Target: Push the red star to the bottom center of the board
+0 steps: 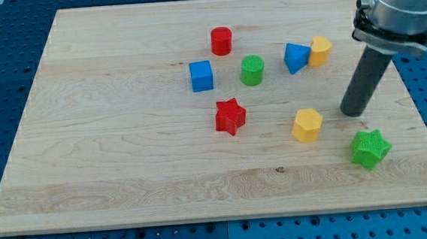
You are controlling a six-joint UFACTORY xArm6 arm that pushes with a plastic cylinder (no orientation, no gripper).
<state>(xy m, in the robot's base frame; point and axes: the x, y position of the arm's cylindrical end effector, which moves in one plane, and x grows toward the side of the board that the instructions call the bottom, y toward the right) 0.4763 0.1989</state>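
While the arm's upper part is cut off at the frame's upper right, my tip [354, 113] rests on the wooden desk [109, 142], a plain rod with no tool to spread or pinch. It stands right of a yellow block [307, 124] and above a ridged green star [370, 148]. Near the frame's center lies the red star [230, 116].

Bright even light, soft short shadows, sharp focus, no glare.
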